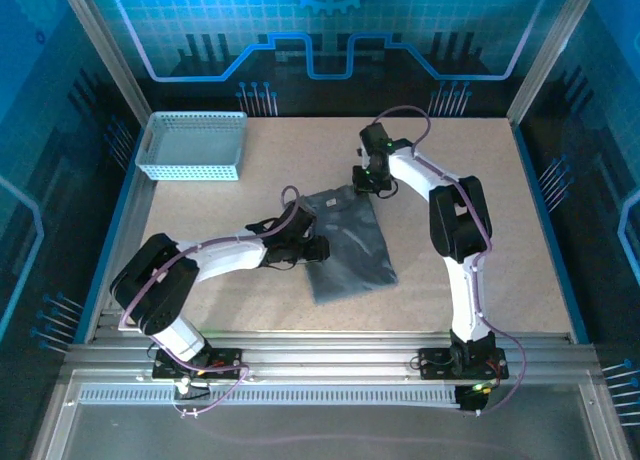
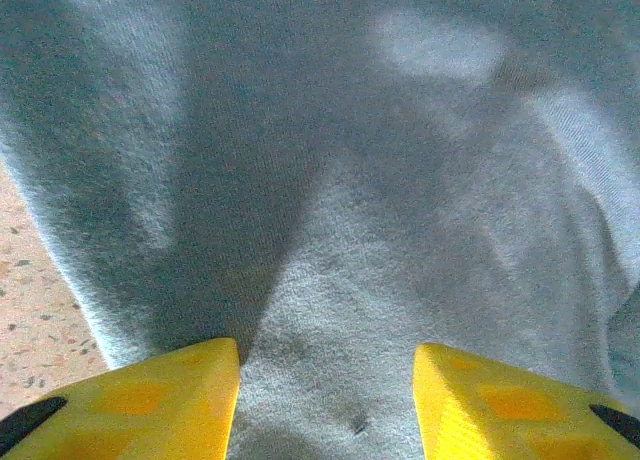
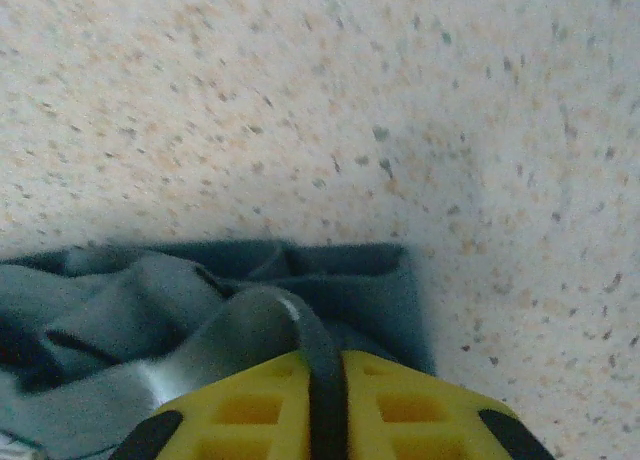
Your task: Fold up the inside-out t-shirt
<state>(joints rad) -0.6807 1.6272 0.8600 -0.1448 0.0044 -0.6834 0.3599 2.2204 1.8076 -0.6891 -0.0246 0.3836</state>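
Observation:
The dark grey inside-out t-shirt (image 1: 348,245) lies on the table as a rough rectangle in the middle. My left gripper (image 1: 316,248) is at its left edge. In the left wrist view the left gripper (image 2: 327,405) is open, its yellow fingertips (image 2: 170,395) wide apart, and the flat grey cloth (image 2: 340,180) lies spread under and between them. My right gripper (image 1: 371,184) is at the shirt's far right corner. In the right wrist view the right gripper (image 3: 327,400) is shut on a raised fold of the t-shirt (image 3: 250,320), just above the table.
A light blue mesh basket (image 1: 192,145) stands at the table's back left. Bare speckled tabletop (image 1: 470,260) stretches to the right of the shirt and behind it. Blue side walls and metal posts ring the table.

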